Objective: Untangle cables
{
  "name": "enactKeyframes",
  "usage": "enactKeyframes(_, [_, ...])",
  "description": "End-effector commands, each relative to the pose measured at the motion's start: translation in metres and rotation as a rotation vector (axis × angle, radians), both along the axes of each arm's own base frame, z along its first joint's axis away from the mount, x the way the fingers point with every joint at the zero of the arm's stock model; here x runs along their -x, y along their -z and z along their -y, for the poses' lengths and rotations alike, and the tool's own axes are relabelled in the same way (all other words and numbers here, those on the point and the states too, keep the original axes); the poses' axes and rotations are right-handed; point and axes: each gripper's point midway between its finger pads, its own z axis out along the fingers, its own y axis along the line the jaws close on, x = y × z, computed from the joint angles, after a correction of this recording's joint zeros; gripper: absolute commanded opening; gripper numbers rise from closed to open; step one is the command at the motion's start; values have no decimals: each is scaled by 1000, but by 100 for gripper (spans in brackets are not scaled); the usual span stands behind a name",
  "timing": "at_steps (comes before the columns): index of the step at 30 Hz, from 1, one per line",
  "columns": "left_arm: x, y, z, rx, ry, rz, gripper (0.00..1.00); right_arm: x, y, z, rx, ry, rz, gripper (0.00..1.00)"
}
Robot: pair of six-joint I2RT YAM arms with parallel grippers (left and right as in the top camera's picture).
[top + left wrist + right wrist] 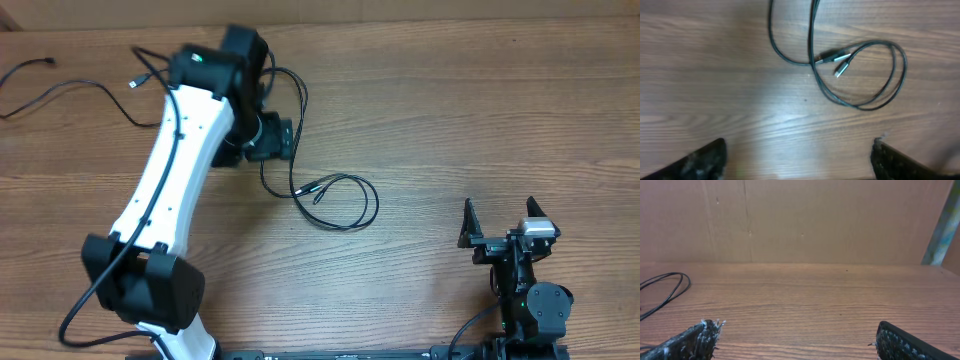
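Wood-grain table (450, 120); brown cardboard wall (815, 220) behind far edge.

The cables (811, 30) are black, one plug (841, 67) silvery. The table (450, 120) is brown wood grain. My left arm (170, 170) is white with black joints; the cardboard wall (815, 220) is tan.

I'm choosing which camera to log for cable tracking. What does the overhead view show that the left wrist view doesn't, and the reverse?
Only overhead: a second thin cable at the table's far left, apart from the loop, and the right gripper, open near the front edge.

Only left wrist: enough detail to tell the dark plug from the silvery plug, lying side by side, and the left gripper with its fingers spread, holding nothing.

Both: the looped cable on the wooden table.
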Motion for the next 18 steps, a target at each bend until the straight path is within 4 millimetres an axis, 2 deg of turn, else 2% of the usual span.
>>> enactKeyframes(1, [16, 41, 31, 96, 50, -90, 82, 0, 2, 0, -5, 0, 5, 100])
enactKeyframes(5, [26, 76, 50, 145, 65, -115, 84, 0, 2, 0, -5, 0, 5, 100])
enactKeyframes(10, [39, 104, 57, 129, -30, -154, 82, 0, 2, 0, -5, 0, 5, 100])
enactKeyframes(15, [42, 129, 52, 57, -92, -127, 80, 0, 2, 0, -5, 0, 5, 100])
enactKeyframes(18, [43, 145, 47, 13, -138, -104, 74, 0, 2, 0, -5, 0, 5, 100])
